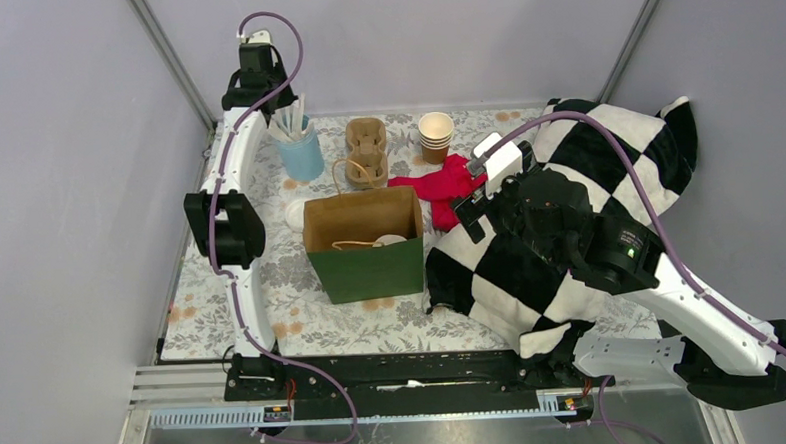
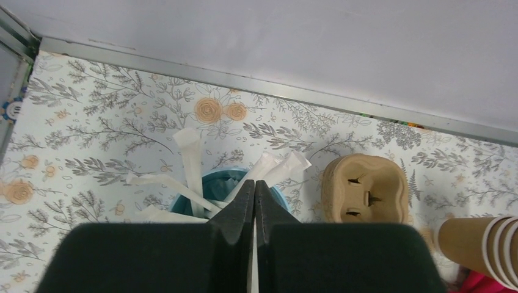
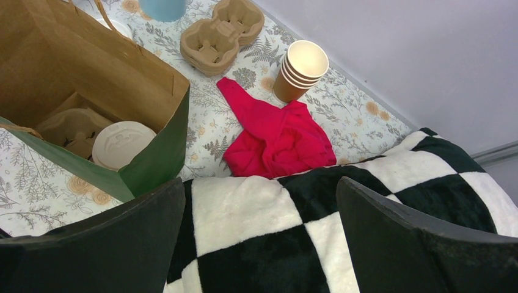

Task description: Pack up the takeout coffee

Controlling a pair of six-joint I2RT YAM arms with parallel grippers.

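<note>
The takeout coffee (image 3: 122,144) stands inside the paper bag (image 1: 367,269). Only its round white lid (image 1: 390,240) shows, beside a cardboard carrier (image 3: 68,125) in the bag. My left gripper (image 2: 255,182) hangs at the back left (image 1: 282,99) over a blue cup (image 2: 215,186) of white paper-wrapped sticks (image 2: 190,160). Its fingers are pressed together, and a thin white strip shows in the slit between them. My right gripper (image 3: 261,180) stands wide open above the checkered blanket (image 3: 244,210), right of the bag (image 1: 467,213), with nothing between its fingers.
A second cardboard cup carrier (image 1: 366,149) and a stack of lidless paper cups (image 1: 435,135) sit at the back. A red cloth (image 1: 443,185) lies between the bag and the blanket (image 1: 606,153). Grey walls close in on three sides.
</note>
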